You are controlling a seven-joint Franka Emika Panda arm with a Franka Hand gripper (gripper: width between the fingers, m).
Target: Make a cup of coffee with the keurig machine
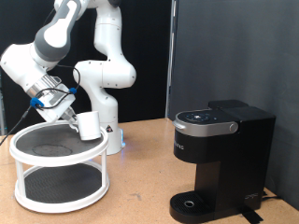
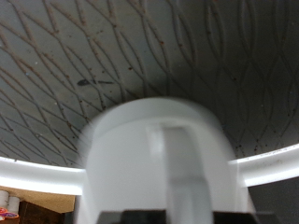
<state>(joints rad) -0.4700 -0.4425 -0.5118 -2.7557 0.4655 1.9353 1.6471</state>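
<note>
I see the gripper (image 1: 73,112) clamped on the cup (image 1: 89,125), holding it just above the top tier of the white mesh stand (image 1: 59,166) at the exterior view's left. The keurig machine (image 1: 220,161) stands well apart at the right on the wooden table (image 1: 140,182); its lettering is too small to read.

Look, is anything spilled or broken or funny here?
Nothing looks spilled or broken. The gripper holds the cup above the white mesh stand. The keurig machine stands upright with its lid down and nothing on its drip base.
</note>
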